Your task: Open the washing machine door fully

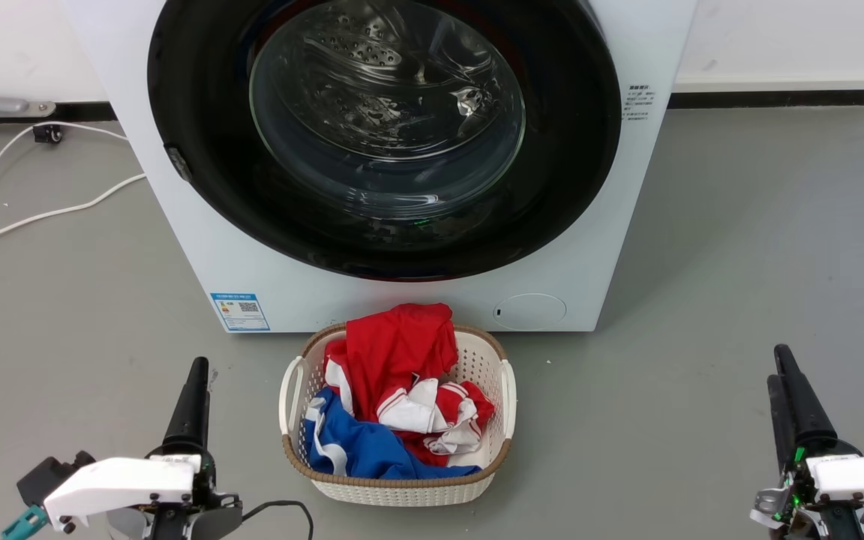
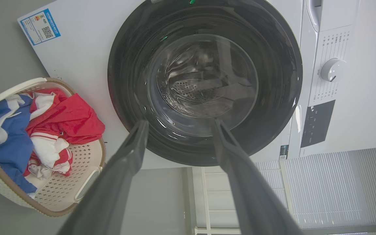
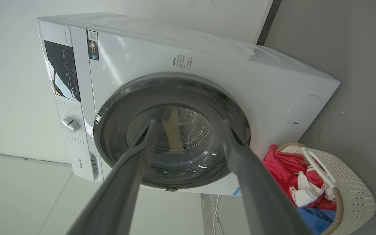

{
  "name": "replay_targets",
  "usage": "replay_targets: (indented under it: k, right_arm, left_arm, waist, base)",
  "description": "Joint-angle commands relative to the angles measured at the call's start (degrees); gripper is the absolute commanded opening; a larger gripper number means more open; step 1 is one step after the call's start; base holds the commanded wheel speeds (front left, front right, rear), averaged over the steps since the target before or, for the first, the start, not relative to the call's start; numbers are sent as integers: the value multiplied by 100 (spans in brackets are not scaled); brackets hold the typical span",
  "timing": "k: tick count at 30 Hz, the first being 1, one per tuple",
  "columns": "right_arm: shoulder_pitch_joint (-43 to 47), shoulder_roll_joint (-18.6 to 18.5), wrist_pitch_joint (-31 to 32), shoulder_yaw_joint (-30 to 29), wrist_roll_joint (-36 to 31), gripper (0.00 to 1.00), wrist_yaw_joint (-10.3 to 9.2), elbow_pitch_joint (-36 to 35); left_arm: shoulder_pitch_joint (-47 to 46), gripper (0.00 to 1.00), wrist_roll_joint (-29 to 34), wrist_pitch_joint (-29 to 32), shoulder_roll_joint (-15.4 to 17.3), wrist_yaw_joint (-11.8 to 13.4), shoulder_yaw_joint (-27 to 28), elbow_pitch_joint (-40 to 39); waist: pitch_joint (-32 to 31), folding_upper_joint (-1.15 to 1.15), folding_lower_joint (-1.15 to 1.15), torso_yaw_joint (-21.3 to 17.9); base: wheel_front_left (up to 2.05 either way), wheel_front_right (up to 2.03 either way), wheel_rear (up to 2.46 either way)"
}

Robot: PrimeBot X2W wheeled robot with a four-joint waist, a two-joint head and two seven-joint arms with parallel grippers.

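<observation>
- Left gripper: located at the lower left of the head view, low over the grey floor. In the left wrist view its two dark fingers stand spread apart with nothing between them.
- Right gripper: located at the lower right of the head view, well apart from the left one. In the right wrist view its fingers are likewise spread and hold nothing.
- Laundry basket: white, perforated, brown rim. It stands on the floor between the two grippers and just in front of the machine. It holds a red garment on top and a blue garment beneath.
- Washing machine: white front-loader behind the basket. A blue sticker sits low on the front toward the left of the head view, a small round flap toward the right.
- Washing machine door: glossy black disc with a clear glass bowl at its centre. It lies closed, flush against the machine front; the perforated steel drum shows through the glass. Neither gripper touches it.
- White cable: lies on the floor beside the machine.
</observation>
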Motion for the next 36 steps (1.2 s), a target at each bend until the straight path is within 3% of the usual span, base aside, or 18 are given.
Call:
replay_targets:
  k: [1, 16, 36]
  right_arm:
    - [-46, -17, -62, -19, -300, 100, 4, -209]
    - [156, -15, -412, 197, -2596, 100, 6, -929]
    - [460, -11, -839, 363, -4861, 100, 9, -1212]
  left_arm:
    - [-58, 100, 273, -62, 20, 68, -26, -209]
    - [48, 100, 2466, -416, 64, 520, -459, -636]
    - [132, 100, 4273, -839, 490, 1212, -1253, -894]
  waist:
    - [3, 0, 0, 0]
    - [36, 0, 0, 9]
    - [64, 0, 0, 4]
  base:
    - [0, 0, 0]
    - [0, 0, 0]
    - [0, 0, 0]
